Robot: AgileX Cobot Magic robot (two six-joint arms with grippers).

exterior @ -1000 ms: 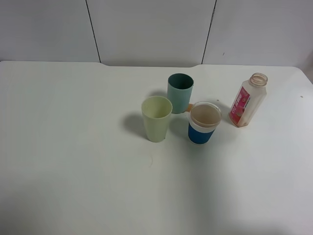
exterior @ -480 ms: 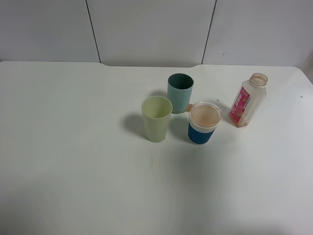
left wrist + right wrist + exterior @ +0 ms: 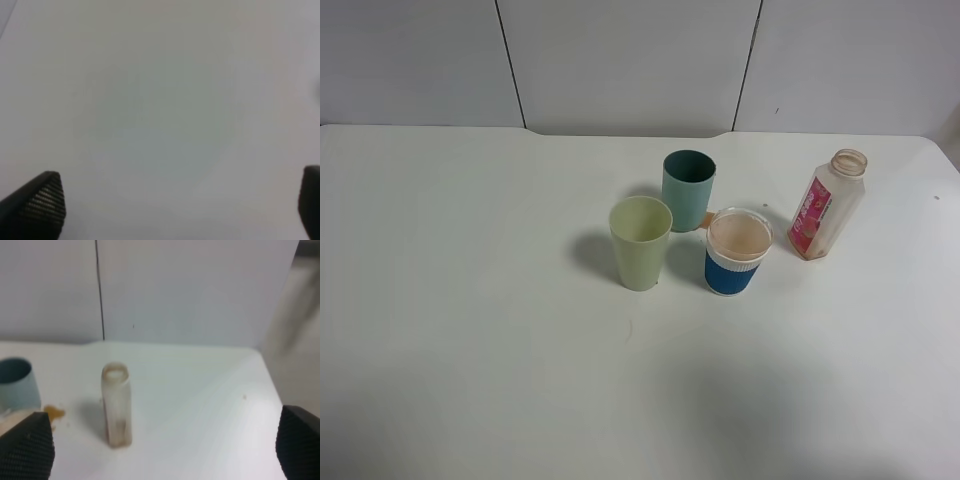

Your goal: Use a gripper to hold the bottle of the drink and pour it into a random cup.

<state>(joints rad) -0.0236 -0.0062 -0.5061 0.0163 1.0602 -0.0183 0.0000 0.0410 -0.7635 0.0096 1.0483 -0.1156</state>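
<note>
The bottle [image 3: 827, 205] stands upright near the counter's [image 3: 470, 300] far right corner. Both tools, left [image 3: 175, 207] and right [image 3: 160, 447], gape wide, gripping nothing.

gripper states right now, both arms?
Left gripper: open, holding nothing.
Right gripper: open, holding nothing; bottle stands untouched ahead.

Cups: three in total, standing on the bench [image 3: 470, 300]; one pale green cup [image 3: 640, 243]; one teal cup [image 3: 688, 190]; one blue cup [image 3: 737, 251] with a white band at the rim; bottles: one, a clear capless bottle [image 3: 827, 204] with a red-pink label; spills: one small brown spill [image 3: 54, 413] on the bench surface beside the teal cup; benches: one, white-topped; no further item kinds counted in these views.
</note>
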